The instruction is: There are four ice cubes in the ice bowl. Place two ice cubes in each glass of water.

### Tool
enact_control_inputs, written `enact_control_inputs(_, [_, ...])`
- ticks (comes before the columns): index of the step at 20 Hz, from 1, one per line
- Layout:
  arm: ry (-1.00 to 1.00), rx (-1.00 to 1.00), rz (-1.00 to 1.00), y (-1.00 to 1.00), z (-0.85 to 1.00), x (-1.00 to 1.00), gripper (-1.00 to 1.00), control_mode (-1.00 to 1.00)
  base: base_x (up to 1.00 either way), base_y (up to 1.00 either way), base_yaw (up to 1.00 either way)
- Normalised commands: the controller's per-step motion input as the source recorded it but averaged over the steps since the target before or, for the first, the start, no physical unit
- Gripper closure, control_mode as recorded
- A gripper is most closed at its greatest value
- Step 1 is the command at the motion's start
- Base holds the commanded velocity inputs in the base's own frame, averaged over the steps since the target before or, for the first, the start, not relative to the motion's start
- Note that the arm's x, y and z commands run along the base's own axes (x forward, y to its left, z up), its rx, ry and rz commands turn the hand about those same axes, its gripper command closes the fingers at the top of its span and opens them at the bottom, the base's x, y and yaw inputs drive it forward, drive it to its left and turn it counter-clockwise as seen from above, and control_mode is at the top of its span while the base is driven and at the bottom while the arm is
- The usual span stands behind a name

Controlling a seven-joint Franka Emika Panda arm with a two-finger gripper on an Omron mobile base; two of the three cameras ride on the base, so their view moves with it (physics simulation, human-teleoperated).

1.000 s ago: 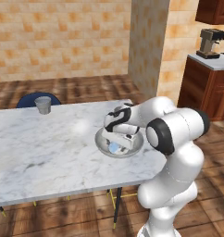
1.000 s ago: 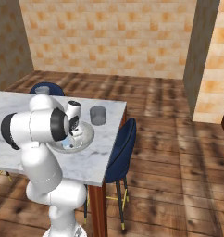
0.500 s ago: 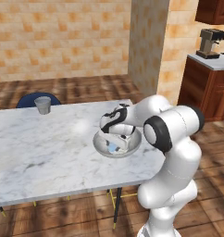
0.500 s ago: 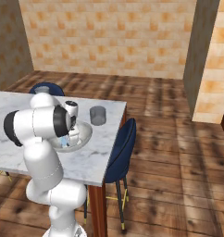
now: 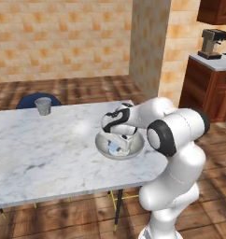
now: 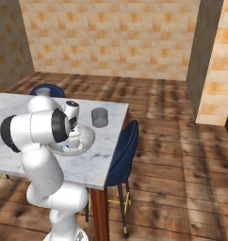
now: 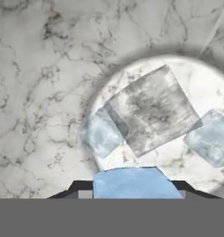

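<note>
The two-finger claw point(image 5: 118, 144) is reaching down inside the wide silvery-grey metal bowl point(image 5: 105, 148) on the white marble worktop point(image 5: 45, 149). In the hand view a pale blue translucent ice cube point(image 7: 132, 183) is sitting between the dark fingertips, apparently gripped. Other cubes are lying on the bowl floor. One grey tumbler point(image 5: 42, 105) is standing far off; another point(image 6: 100, 117) is near the bowl.

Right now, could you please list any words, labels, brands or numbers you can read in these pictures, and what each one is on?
None: no readable text.
The wide silvery metal bowl, the pale blue ice cubes, both small grey tumblers and the coffee machine show no lettering.
</note>
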Motion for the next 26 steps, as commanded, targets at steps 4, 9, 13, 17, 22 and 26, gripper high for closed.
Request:
enact_control_inputs(4, [-0.02, 0.09, -0.08, 0.0, 0.55, -0.12, 1.0, -1.0, 0.0, 0.0, 0.0])
enact_control_inputs(9, [0.12, 0.02, -0.19, -0.21, 0.61, -0.22, 1.0, -1.0, 0.0, 0.0, 0.0])
enact_control_inputs(13, [0.15, 0.0, -0.36, -0.46, 0.58, -0.26, 1.0, -1.0, 0.0, 0.0, 0.0])
enact_control_inputs(17, [0.05, 0.0, -0.26, -0.52, 0.64, -0.15, 1.0, -1.0, 0.0, 0.0, 0.0])
enact_control_inputs(22, [0.01, 0.0, -0.19, -0.61, 0.44, 0.0, 1.0, -1.0, 0.0, 0.0, 0.0])
enact_control_inputs(26, [0.0, 0.0, -0.09, -0.39, 0.3, 0.02, 1.0, -1.0, 0.0, 0.0, 0.0])
